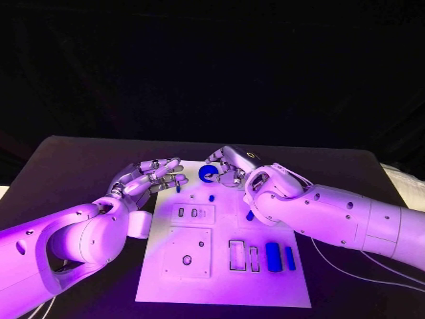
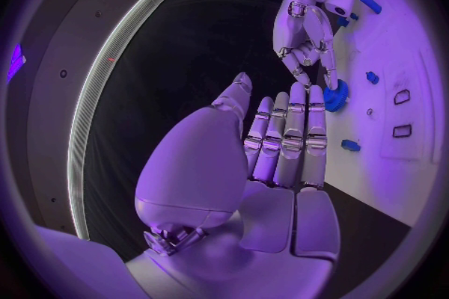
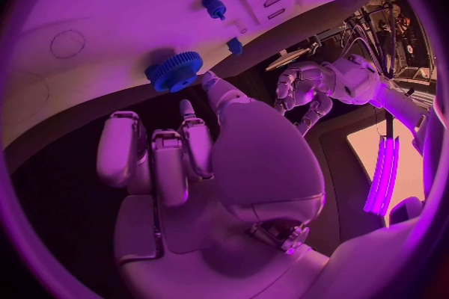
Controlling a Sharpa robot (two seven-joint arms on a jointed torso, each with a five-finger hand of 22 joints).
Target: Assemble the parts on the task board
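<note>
A: right hand [image 1: 234, 163]?
B: at the task board [image 1: 222, 266] far edge, fingertips touching the blue gear [image 1: 208, 173]; can't tell if it's actually gripped.
A: left hand [image 1: 153, 177]?
B: fingers extended, holding nothing, just beside the gear.

Readable text: none that I can make out anywhere.
Task board [image 1: 222, 286]: white plate with outlined recesses, no lettering or numbers legible on it.
Blue parts: plain, the gear [image 1: 208, 173] included, no markings readable.
Arms and hands: no brand name or label that I can read on the white shells.
</note>
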